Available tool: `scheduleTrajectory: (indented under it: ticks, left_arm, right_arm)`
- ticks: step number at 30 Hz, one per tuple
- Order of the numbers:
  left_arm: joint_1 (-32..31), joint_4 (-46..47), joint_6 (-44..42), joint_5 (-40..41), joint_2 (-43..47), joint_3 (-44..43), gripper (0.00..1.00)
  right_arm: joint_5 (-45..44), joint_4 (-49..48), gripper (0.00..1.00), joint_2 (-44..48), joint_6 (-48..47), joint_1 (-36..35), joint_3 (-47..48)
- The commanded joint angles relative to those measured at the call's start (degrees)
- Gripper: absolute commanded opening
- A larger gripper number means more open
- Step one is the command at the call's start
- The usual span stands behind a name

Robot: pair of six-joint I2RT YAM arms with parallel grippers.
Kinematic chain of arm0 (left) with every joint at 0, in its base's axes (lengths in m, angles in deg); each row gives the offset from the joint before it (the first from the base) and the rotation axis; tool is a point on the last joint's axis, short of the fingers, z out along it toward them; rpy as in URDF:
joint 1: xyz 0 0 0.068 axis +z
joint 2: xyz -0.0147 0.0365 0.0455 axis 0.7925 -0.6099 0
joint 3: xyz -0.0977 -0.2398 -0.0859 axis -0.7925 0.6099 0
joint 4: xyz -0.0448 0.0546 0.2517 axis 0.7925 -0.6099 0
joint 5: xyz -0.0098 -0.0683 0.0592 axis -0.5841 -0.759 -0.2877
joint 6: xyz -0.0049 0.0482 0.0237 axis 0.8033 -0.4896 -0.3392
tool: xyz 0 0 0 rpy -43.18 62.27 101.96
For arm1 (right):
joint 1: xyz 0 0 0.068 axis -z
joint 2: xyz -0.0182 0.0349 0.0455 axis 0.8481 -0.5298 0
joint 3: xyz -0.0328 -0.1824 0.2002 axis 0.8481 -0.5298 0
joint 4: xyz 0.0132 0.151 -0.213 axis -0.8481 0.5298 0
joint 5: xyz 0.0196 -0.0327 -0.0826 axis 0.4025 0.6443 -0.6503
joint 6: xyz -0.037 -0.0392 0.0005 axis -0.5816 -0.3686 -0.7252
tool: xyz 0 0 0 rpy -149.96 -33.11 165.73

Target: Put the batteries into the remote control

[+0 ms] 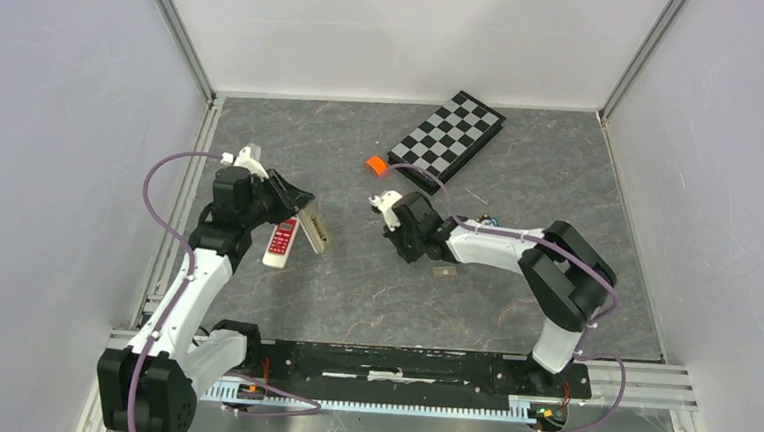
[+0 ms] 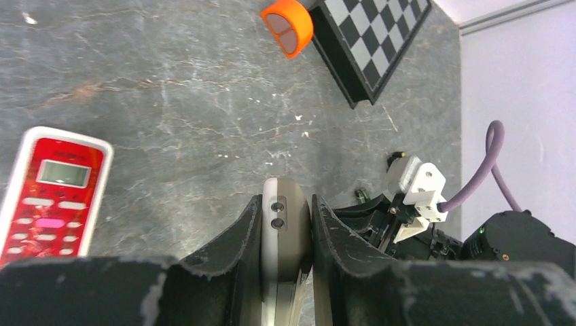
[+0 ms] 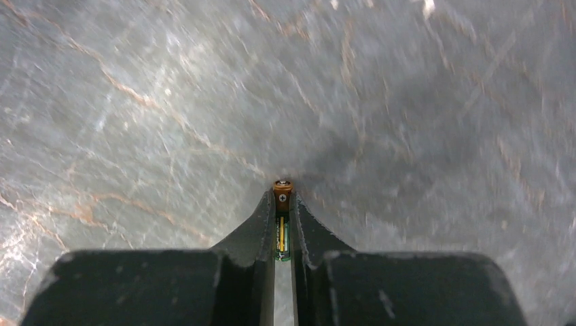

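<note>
My left gripper (image 2: 285, 204) is shut on the narrow end of a grey-beige remote (image 2: 286, 227) and holds it on edge above the table. It also shows in the top view (image 1: 300, 209), where the remote (image 1: 314, 230) slants down to the right. My right gripper (image 3: 282, 204) is shut on a slim battery (image 3: 282, 190). The battery's coppery plus end pokes past the fingertips and its green-yellow body sits between them, close above the table. In the top view the right gripper (image 1: 402, 239) is at table centre, right of the held remote.
A red remote (image 1: 281, 242) with a small screen lies face up just left of the held one (image 2: 51, 197). An orange roll (image 1: 375, 165) and a folded chessboard (image 1: 448, 140) lie at the back. A small flat grey piece (image 1: 444, 272) lies near the right arm.
</note>
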Motion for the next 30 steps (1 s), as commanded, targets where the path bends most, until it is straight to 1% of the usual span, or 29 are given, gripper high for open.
scheduleTrajectory:
  ticks: [1,8,12,16,20,24,30]
  left_arm:
    - [-1.43,12.97,6.16,-6.11,-0.44,3.64,0.02]
    - [-9.26,31.95,13.48,-4.72,-3.45,8.87,0.02]
    - [-13.53,38.61,14.62,-3.59,-5.81,9.03,0.02]
    - [-16.0,41.52,15.67,-2.35,-6.65,9.18,0.02]
    - [-16.51,44.37,19.81,-1.38,-7.59,10.22,0.02]
    - [-16.67,44.32,22.73,-1.44,-8.11,10.24,0.02]
    - [-16.72,43.43,25.39,-2.78,-8.39,10.06,0.02]
  right_arm:
    - [-4.43,-5.91,0.0,8.31,10.36,0.24,-6.48]
    - [-2.16,-18.69,0.0,23.14,21.08,0.18,-13.17]
    - [-1.92,-24.4,0.0,28.69,24.0,-0.49,-13.87]
    - [-2.23,-28.72,0.0,31.09,26.78,-1.76,-13.53]
    - [-2.59,-31.91,0.0,30.41,28.64,-3.95,-12.78]
    - [-3.46,-32.71,0.0,28.81,28.94,-5.51,-11.69]
    - [-4.26,-32.25,0.0,26.6,26.51,-6.46,-10.06]
